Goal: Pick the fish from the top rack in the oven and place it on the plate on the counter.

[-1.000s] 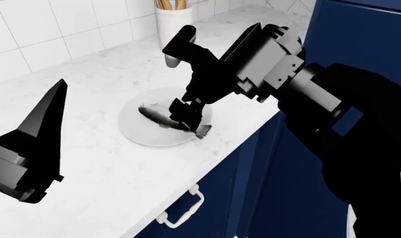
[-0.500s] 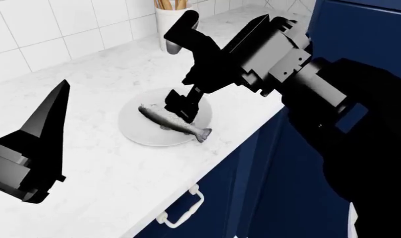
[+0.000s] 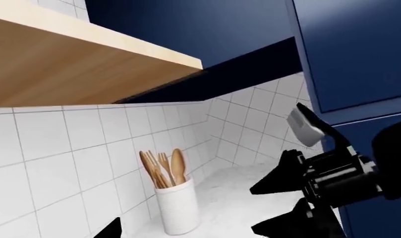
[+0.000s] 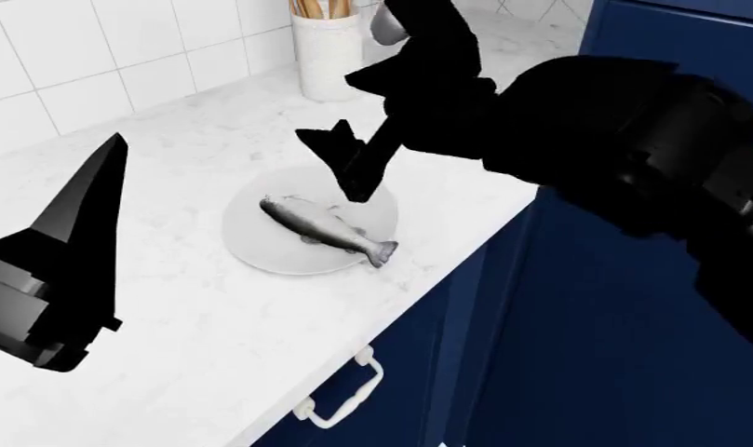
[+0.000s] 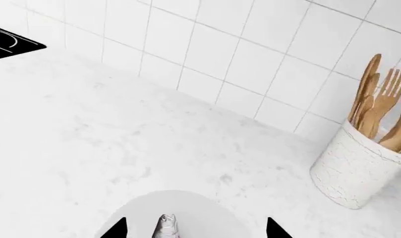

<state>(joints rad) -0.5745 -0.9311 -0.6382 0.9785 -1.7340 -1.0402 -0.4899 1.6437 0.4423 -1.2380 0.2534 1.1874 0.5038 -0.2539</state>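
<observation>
Fish (image 4: 324,229) lying across plate (image 4: 306,233), tail overhanging, visible whole only from head view. Right gripper (image 4: 347,160) above plate, jaws spread, empty. Left gripper (image 4: 56,270) raised, well left of plate, opening unclear.

Even, bright, flat simulator light in all three views; no visible lamp. White counter (image 4: 202,307) and tiles (image 5: 266,54) near blown-out, marbling faint. Soft small shadow under fish (image 4: 327,228) on plate (image 4: 258,247). Right gripper (image 4: 339,158) and arm near-pure black, detail lost; left gripper (image 4: 66,270) shows grey gradient. Shelf underside (image 3: 81,69) in left wrist view shaded. Right gripper and arm edges and right wrist view blurred; no glare or distortion.
</observation>
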